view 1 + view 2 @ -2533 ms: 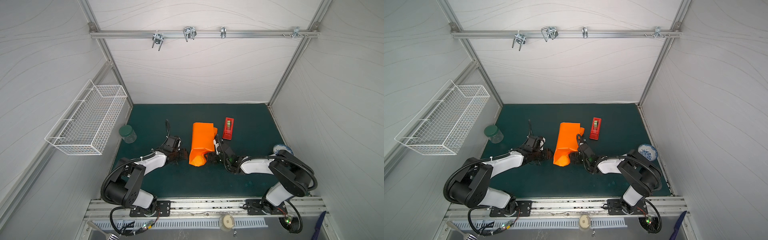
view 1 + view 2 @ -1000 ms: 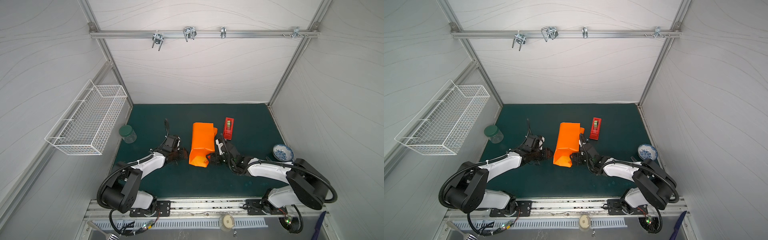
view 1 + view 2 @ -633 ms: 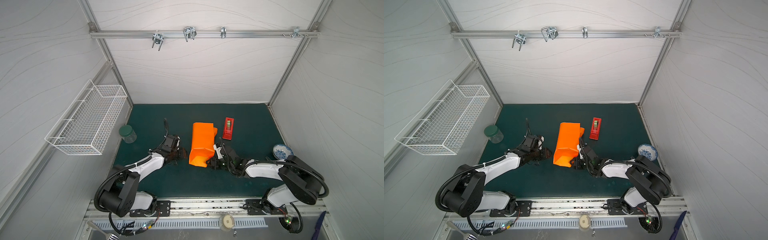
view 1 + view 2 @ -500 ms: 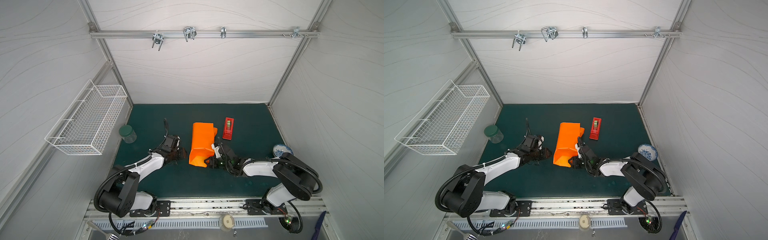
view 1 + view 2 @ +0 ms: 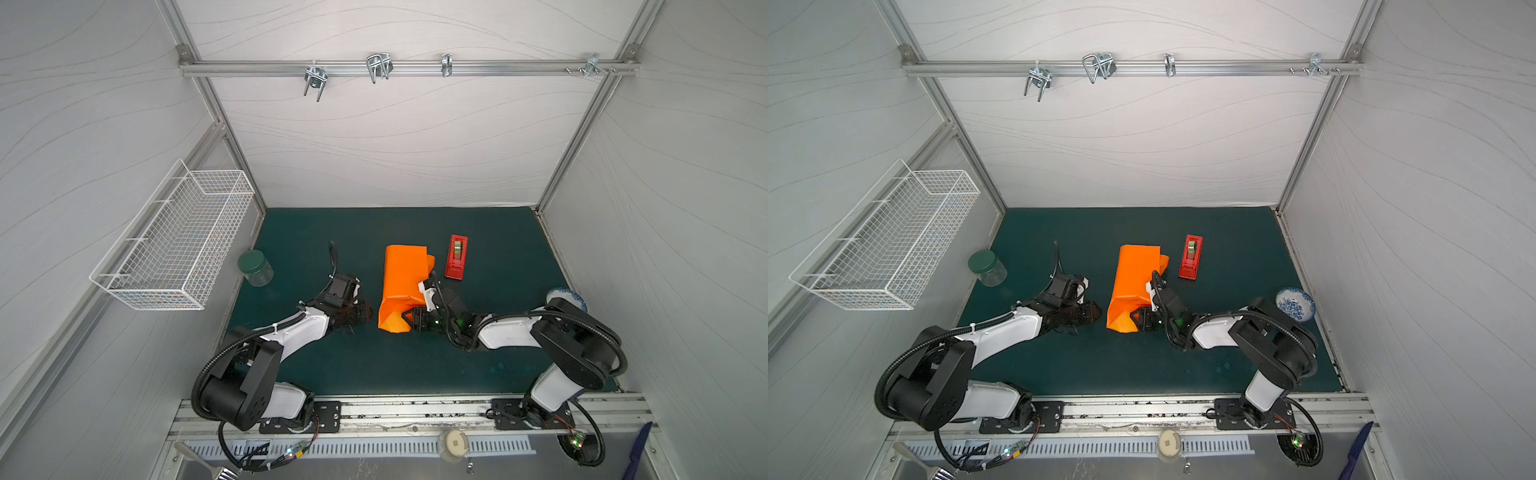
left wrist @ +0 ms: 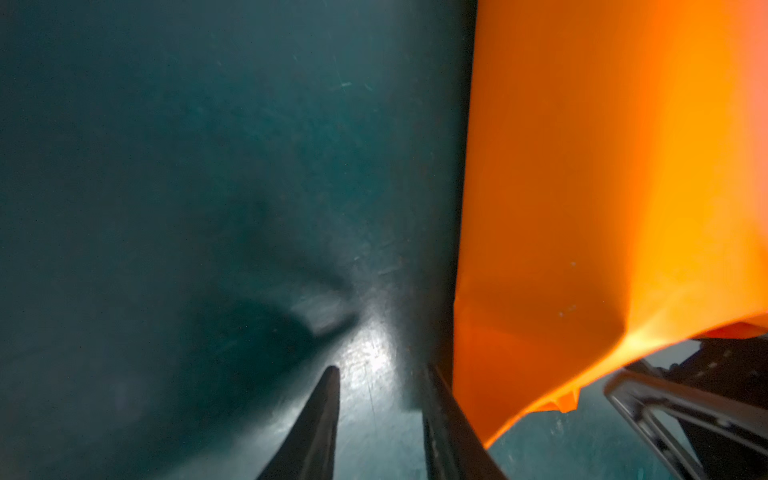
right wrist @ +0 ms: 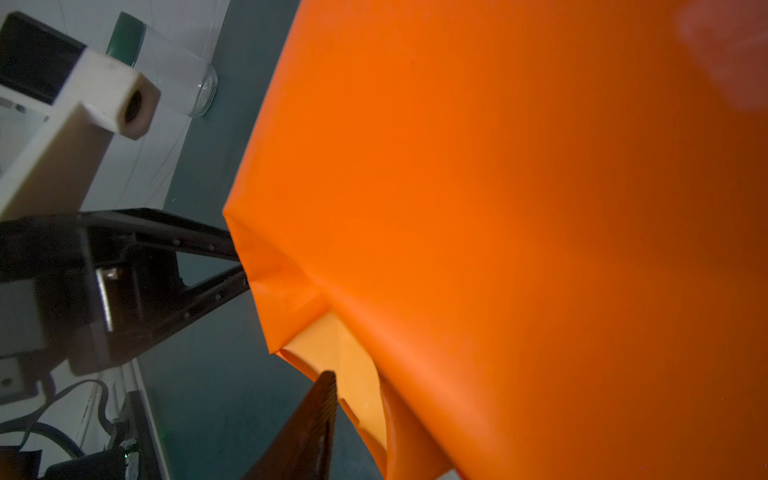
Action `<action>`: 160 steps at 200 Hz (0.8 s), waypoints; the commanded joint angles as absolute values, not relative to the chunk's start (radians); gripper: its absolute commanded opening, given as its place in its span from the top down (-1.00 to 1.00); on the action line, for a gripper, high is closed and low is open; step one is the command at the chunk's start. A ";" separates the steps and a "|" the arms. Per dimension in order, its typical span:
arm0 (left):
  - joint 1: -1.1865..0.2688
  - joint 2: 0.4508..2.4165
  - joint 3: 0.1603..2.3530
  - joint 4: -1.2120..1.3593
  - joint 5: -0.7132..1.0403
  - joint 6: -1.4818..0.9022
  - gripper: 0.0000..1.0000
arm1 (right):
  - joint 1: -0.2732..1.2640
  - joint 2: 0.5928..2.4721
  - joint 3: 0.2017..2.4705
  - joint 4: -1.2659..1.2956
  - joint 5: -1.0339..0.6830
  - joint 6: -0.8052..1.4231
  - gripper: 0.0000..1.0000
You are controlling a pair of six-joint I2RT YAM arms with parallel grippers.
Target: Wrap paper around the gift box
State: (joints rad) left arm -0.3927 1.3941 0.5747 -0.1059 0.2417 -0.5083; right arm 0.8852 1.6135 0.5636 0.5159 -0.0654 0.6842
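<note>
Flanking the paper (image 5: 402,282) on open mat (image 5: 374,365), left gripper (image 5: 366,315) sits narrowly parted by its edge; jaws of right gripper (image 5: 411,320) unclear.

The worktop (image 5: 415,365) is a dark teal mat filling the lower middle of both top views, walled in white on three sides. Near its centre lies the orange paper (image 5: 401,282), folded into a long bundle running up and down the frame, with a red tape dispenser (image 5: 456,257) just beside its upper right corner but not touching it. A clear jar (image 5: 255,268) with a green lid stands at the left edge, and a blue-and-white bowl (image 5: 1295,304) sits at the right edge.
</note>
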 commanded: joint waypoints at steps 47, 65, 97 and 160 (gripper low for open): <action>-0.417 1.422 0.563 -0.026 0.242 -0.523 0.35 | 0.825 1.232 0.617 -0.053 -0.035 0.481 -0.43; -0.417 1.434 0.560 -0.013 0.247 -0.522 0.38 | 0.773 1.232 0.703 -0.162 -0.028 0.435 -0.59; -0.419 1.446 0.554 0.011 0.251 -0.501 0.41 | 0.627 1.369 0.849 -0.191 -0.166 0.448 -0.72; -0.443 1.494 0.585 0.052 0.276 -0.440 0.47 | 0.579 1.659 1.032 -0.189 -0.248 0.438 -0.66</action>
State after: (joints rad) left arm -0.4263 1.4620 0.5533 0.0147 0.2592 -0.4744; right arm 0.5903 1.6077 0.9985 -0.1474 -0.1967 0.4603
